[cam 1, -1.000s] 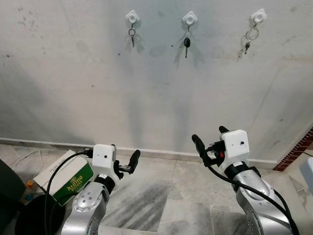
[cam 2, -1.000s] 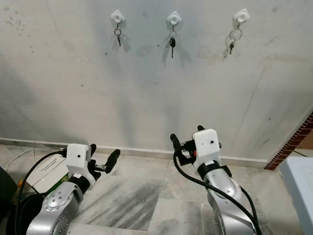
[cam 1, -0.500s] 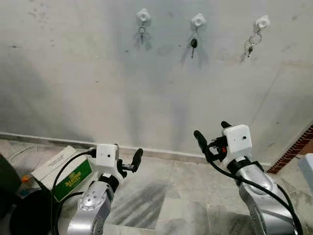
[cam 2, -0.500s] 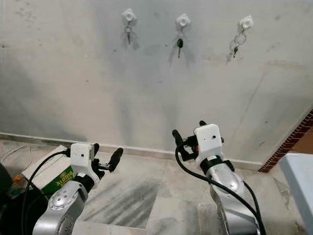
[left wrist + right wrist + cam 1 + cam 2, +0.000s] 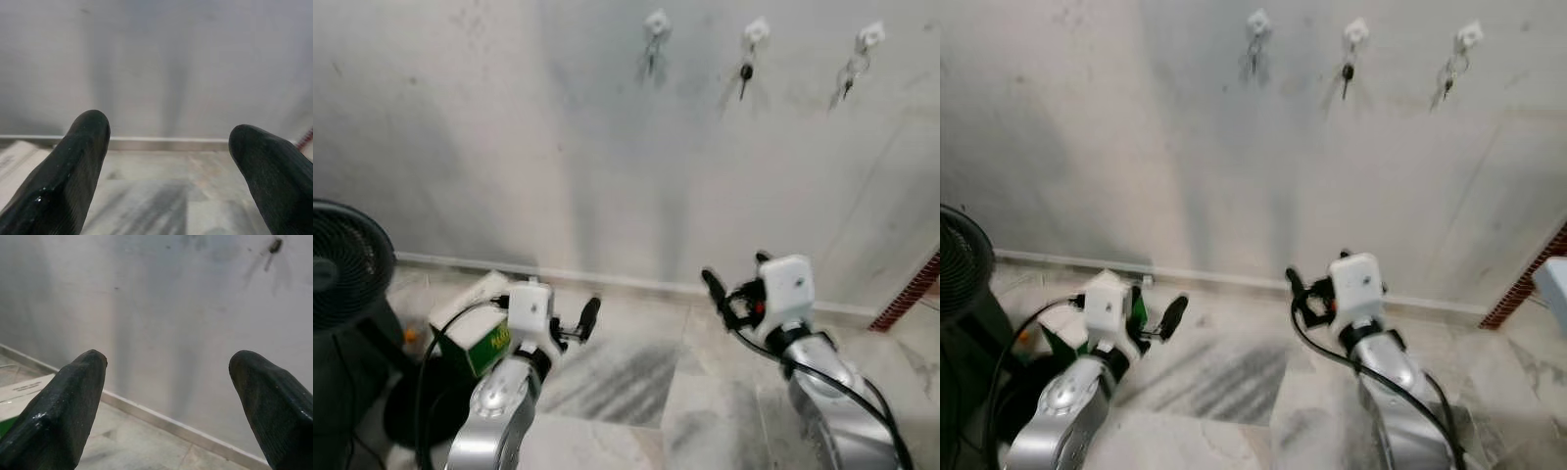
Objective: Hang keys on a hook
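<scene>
- Head views are blurred; grey wall (image 5: 558, 147) ahead, marble floor (image 5: 636, 392) below.
- Three white hooks high on the wall: left hook (image 5: 656, 21), middle hook (image 5: 756, 29), right hook (image 5: 870, 36).
- Each hook carries something: a small key (image 5: 650, 57) on the left one, a dark-headed key (image 5: 744, 74) on the middle one, a ring with keys (image 5: 847, 78) on the right one. All hang against the wall, well above both arms.
- Left gripper (image 5: 166, 161) is low, aimed at the wall base; fingers spread wide, nothing between them.
- Right gripper (image 5: 168, 396) is raised slightly higher, also facing the wall; fingers spread wide, nothing held. The dark-headed key shows far off in its wrist view.
- Neither gripper touches keys or hooks.
- Green and white box (image 5: 475, 328) sits on the floor just beside the left arm, near the skirting.
- Black fan (image 5: 347, 264) stands at the far left.
- Brick edge (image 5: 911, 294) at far right.
</scene>
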Robot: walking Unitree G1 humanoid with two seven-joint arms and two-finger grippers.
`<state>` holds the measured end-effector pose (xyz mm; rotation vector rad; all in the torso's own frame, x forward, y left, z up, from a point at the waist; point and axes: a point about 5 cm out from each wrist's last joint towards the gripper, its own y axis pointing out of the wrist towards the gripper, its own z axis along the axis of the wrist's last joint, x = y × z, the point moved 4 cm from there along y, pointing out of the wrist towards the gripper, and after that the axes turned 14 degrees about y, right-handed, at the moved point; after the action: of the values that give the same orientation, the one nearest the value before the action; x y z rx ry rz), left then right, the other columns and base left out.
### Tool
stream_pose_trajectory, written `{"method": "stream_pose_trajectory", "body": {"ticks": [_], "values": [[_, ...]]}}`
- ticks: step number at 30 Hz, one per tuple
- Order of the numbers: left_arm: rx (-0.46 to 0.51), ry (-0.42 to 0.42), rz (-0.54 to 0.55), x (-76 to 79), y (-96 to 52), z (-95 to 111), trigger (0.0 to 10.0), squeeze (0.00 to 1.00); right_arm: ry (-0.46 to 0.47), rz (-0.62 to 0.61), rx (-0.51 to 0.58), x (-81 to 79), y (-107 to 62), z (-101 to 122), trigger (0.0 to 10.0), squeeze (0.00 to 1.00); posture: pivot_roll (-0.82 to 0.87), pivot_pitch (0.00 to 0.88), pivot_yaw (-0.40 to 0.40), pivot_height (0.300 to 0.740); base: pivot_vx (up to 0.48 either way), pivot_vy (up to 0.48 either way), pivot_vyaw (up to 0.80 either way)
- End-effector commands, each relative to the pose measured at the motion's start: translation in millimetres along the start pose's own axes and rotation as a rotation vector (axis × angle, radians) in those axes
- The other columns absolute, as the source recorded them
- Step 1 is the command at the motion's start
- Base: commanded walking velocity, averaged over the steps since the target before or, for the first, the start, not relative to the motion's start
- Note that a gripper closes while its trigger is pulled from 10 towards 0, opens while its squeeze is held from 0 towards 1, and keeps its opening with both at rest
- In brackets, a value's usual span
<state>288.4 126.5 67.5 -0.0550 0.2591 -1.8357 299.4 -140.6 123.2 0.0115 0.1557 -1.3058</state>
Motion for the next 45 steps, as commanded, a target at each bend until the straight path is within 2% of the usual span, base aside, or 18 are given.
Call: {"method": "stream_pose_trajectory", "body": {"ticks": [1, 10, 21, 29, 45], "values": [[0.015, 0.003, -0.009, 2.9, 1.5, 5, 10.0, 0.00, -0.016, -0.015, 0.018, 5.1, 0.5, 6, 10.0, 0.00, -0.07, 0.000, 0.038, 0.740, 0.000, 0.454, 0.00], [0.049, 0.033, -0.035, 2.5, 1.2, 10, 10.0, 0.00, -0.011, -0.017, 0.021, 3.0, 1.7, 6, 10.0, 0.00, -0.08, 0.000, 0.048, 0.740, 0.000, 0.159, 0.00], [0.055, 0.009, -0.047, 3.0, 2.7, 12, 10.0, 0.00, -0.003, -0.028, 0.017, 2.6, 1.3, 5, 10.0, 0.00, -0.08, 0.000, 0.057, 0.740, 0.000, 0.000, 0.00], [0.042, 0.010, -0.047, 4.7, 5.6, 11, 10.0, 0.00, 0.011, -0.034, 0.007, 2.0, 2.1, 2, 10.0, 0.00, -0.08, 0.000, 0.063, 0.740, 0.000, 0.000, -0.79], [-0.011, -0.041, -0.032, 0.9, 17.2, 8, 10.0, 0.00, 0.018, -0.041, -0.001, 0.0, 2.8, 1, 10.0, 0.00, -0.09, 0.000, 0.071, 0.740, 0.000, 0.000, -0.79]]}}
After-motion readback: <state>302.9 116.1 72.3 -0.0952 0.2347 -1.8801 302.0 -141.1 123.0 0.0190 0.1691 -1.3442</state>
